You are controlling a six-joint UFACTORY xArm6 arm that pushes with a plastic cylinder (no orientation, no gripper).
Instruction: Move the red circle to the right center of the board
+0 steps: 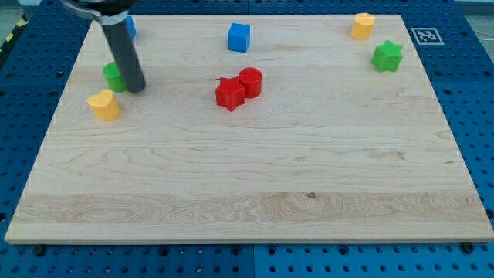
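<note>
The red circle (251, 81) stands on the wooden board (255, 177) a little above its middle, touching a red star (228, 93) at its lower left. My tip (137, 88) is at the view's left, far to the left of the red circle. It stands right beside a green block (113, 75), partly hidden behind the rod, and just above and right of a yellow block (103, 105).
A blue cube (239, 37) sits near the top middle. A blue block (130, 28) peeks out behind the rod at the top left. A yellow block (363, 25) and a green star (387, 55) sit at the top right.
</note>
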